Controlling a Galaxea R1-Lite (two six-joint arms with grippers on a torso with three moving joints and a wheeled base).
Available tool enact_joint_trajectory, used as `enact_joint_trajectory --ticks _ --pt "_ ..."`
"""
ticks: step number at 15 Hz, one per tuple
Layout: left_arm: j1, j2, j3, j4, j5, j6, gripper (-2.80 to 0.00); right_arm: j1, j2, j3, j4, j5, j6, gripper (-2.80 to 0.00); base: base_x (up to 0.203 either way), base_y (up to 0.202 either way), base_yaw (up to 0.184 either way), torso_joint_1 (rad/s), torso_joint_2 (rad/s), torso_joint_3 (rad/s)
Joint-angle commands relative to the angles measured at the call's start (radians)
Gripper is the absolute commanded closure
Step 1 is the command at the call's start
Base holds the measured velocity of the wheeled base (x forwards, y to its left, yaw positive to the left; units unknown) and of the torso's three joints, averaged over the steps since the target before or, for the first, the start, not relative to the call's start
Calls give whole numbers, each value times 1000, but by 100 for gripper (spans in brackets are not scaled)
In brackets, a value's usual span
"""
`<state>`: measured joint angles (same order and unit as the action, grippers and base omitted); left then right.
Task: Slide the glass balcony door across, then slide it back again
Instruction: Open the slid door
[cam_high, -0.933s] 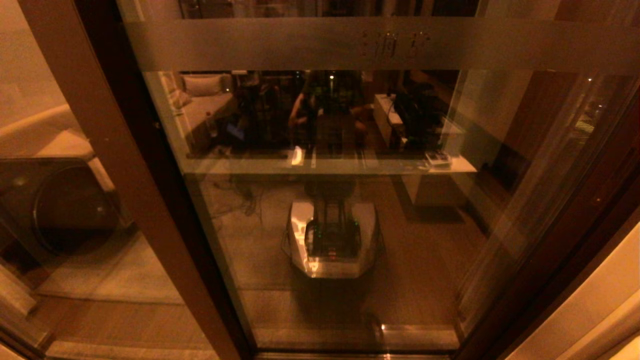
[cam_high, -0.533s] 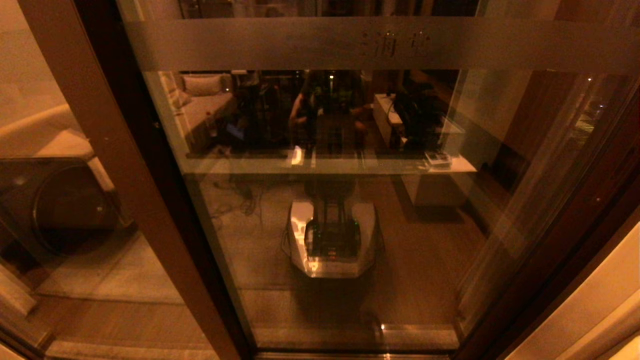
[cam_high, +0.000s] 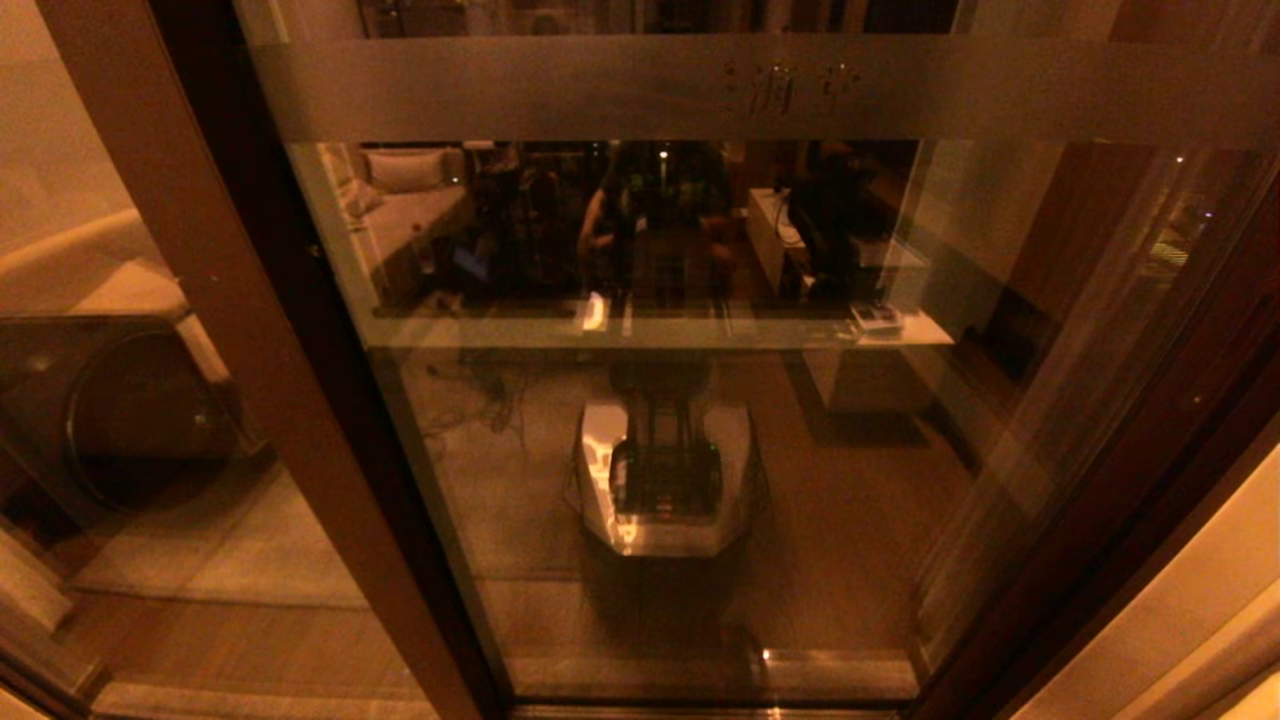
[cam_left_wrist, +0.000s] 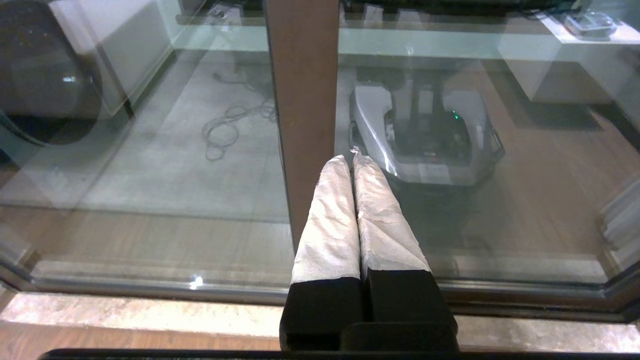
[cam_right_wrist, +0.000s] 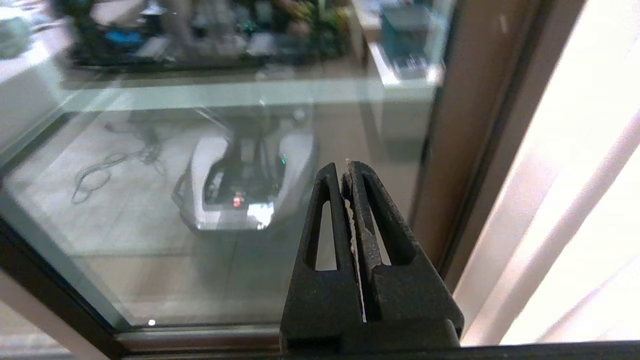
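The glass balcony door (cam_high: 500, 90) fills the head view: a tall pane in a dark brown frame, with a frosted band carrying faint characters near the top. Its dark left stile (cam_high: 290, 300) stands beside a lighter brown post (cam_high: 190, 280). Neither gripper shows in the head view. In the left wrist view my left gripper (cam_left_wrist: 350, 159), its fingers wrapped in white, is shut on nothing and points at the glass just beside the brown post (cam_left_wrist: 302, 100). My right gripper (cam_right_wrist: 342, 170) is shut and empty, facing the pane near the door's right stile (cam_right_wrist: 465, 125).
A dark washing machine (cam_high: 120, 400) sits behind the glass panel on the left. The robot's own base (cam_high: 665, 480) is mirrored in the pane. The floor track (cam_left_wrist: 150, 287) runs along the bottom. A pale curtain hangs on the right side.
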<state>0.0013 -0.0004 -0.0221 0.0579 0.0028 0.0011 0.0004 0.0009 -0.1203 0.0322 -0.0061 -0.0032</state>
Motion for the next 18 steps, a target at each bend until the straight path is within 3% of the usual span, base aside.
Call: enact_joint_trajectory --ticks 1,3,8,11,12,14,18 --pt "0 -1 1 0 0 0 0 1 17 -74 23 22 -18 0 0 0 0 0 0 0" --pt "0 -1 0 0 0 0 0 4 140 -179 31 29 -11 0 0 0 0 0 0 0" --pt "0 -1 1 0 0 0 0 54 639 -686 88 56 19 0 0 0 0 0 0 0" --pt "0 -1 0 0 0 0 0 48 871 -971 323 52 18 0 0 0 0 0 0 0" --pt "0 -1 1 0 0 0 0 15 943 -1043 410 49 -2 0 0 0 0 0 0 0" --pt "0 -1 0 0 0 0 0 -147 1052 -1124 511 50 -64 0 0 0 0 0 0 0" --pt "0 -1 1 0 0 0 0 -470 1204 -1189 555 109 -156 0 0 0 0 0 0 0"
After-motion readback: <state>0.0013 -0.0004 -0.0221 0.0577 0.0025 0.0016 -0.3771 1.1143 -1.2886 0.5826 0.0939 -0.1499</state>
